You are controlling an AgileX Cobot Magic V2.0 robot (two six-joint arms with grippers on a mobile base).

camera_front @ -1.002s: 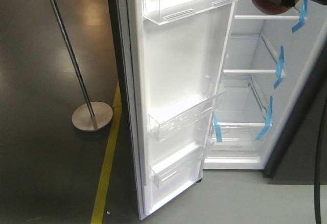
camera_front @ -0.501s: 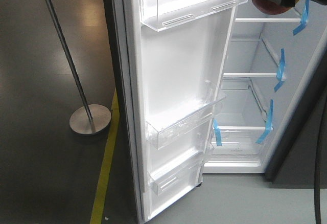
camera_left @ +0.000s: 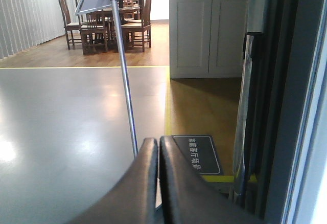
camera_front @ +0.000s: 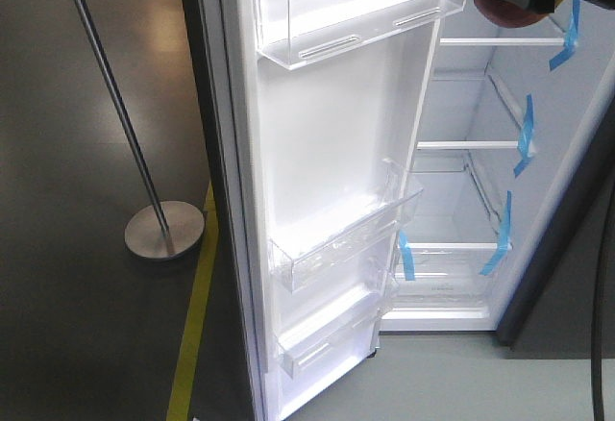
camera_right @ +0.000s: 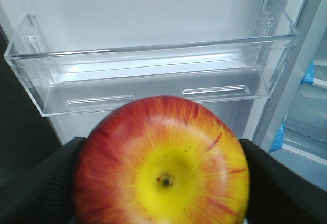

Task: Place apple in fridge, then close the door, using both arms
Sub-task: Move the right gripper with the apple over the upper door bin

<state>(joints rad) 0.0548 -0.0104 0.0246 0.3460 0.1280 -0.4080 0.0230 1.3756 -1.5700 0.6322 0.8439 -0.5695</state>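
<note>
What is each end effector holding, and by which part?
The right end effector grips the apple by its two opposite sides. The left end effector is shut, holding nothing.

A single sign can be read: a dark floor plaque (camera_left: 196, 155) with a thin white border, lying flat on the brownish floor, bears white Chinese characters that look like 家庭客厅场景, small and seen at a slant

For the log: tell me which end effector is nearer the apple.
Right. The right end effector grips the apple between its fingers, facing a door bin. The left end effector is shut outside the door, beside its handle, with no apple in its view.
</note>
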